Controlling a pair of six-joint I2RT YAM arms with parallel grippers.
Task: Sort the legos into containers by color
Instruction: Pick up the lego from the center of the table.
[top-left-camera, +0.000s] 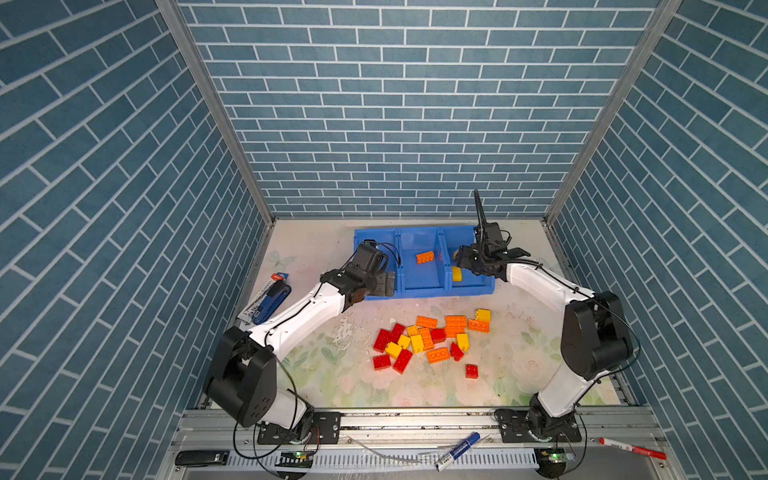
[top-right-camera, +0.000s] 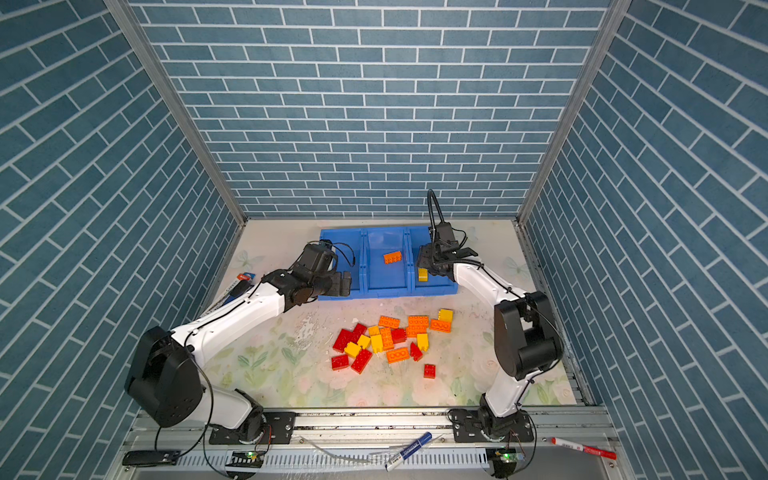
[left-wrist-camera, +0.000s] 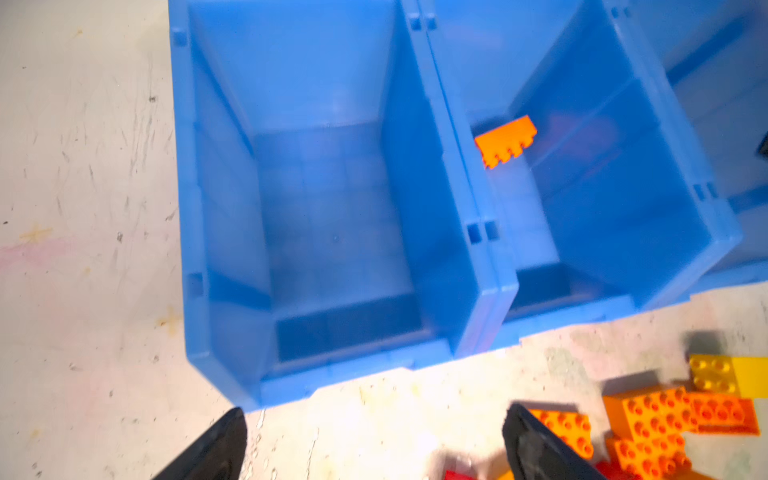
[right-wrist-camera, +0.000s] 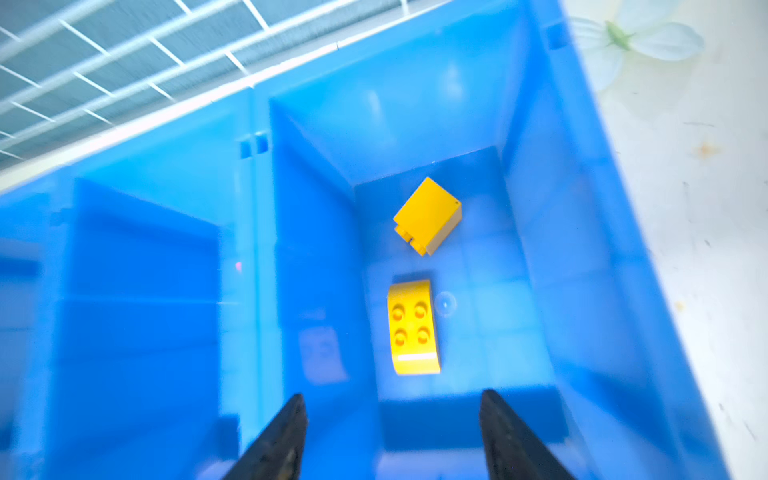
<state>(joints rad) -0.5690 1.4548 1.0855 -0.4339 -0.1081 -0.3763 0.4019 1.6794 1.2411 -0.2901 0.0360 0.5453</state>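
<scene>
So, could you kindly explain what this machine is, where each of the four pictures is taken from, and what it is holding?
This is a robot with a left arm and a right arm, mounted at the front of the table. Each arm ends in a two-fingered gripper. Two pictures come from two cameras overhead and look nearly alike. The other two come from cameras on the wrists. On the table lie a pile of red, orange and yellow Lego bricks, a blue three-bin tray and a blue stapler. The middle bin holds one orange brick. The right gripper is over the end bin, open and empty, with two yellow bricks in that bin. The left gripper, near the tray's other end, is also open and holds nothing.
</scene>
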